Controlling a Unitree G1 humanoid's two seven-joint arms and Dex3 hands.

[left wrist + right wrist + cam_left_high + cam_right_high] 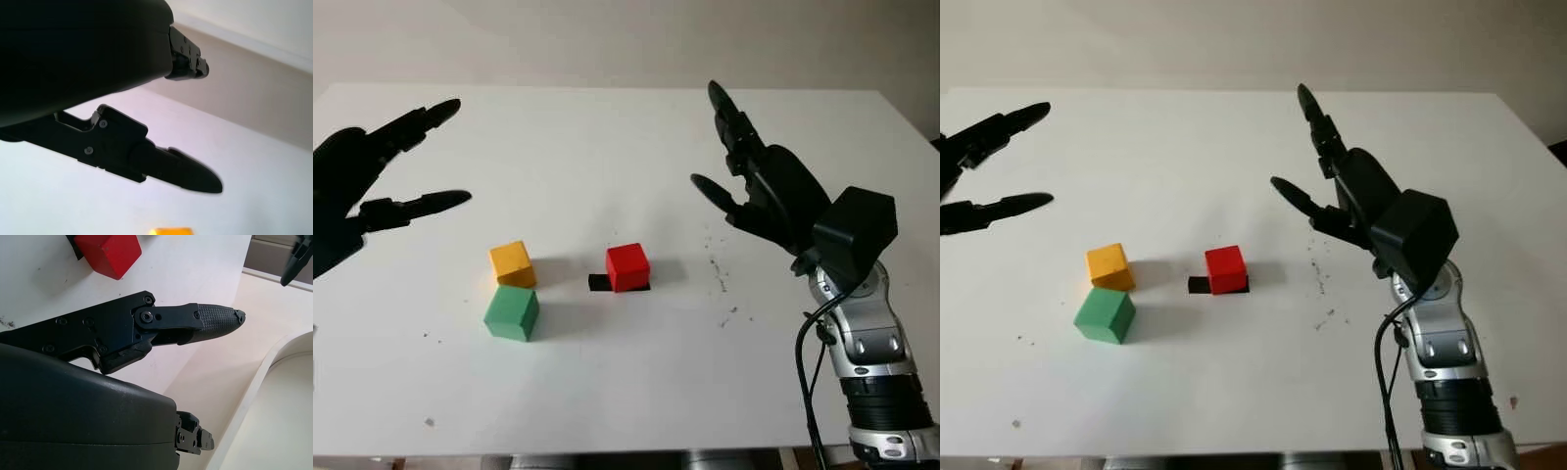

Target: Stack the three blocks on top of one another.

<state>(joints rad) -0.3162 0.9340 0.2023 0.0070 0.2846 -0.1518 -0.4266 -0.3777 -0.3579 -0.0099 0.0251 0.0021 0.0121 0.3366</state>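
Three blocks sit apart on the white table (607,147). The yellow block (512,263) is at centre left, with the green block (512,313) just in front of it, nearly touching. The red block (627,267) stands to their right on a small black marker (598,283). My left hand (406,162) hovers open over the table's left side, above and left of the yellow block. My right hand (720,162) is open, raised to the right of the red block. The red block (108,252) also appears in the right wrist view, and the yellow block's edge (170,230) in the left wrist view.
Small dark specks (720,274) mark the table right of the red block. The table's front edge (607,456) runs along the bottom of the head views. A pale wall (626,39) stands behind the table's far edge.
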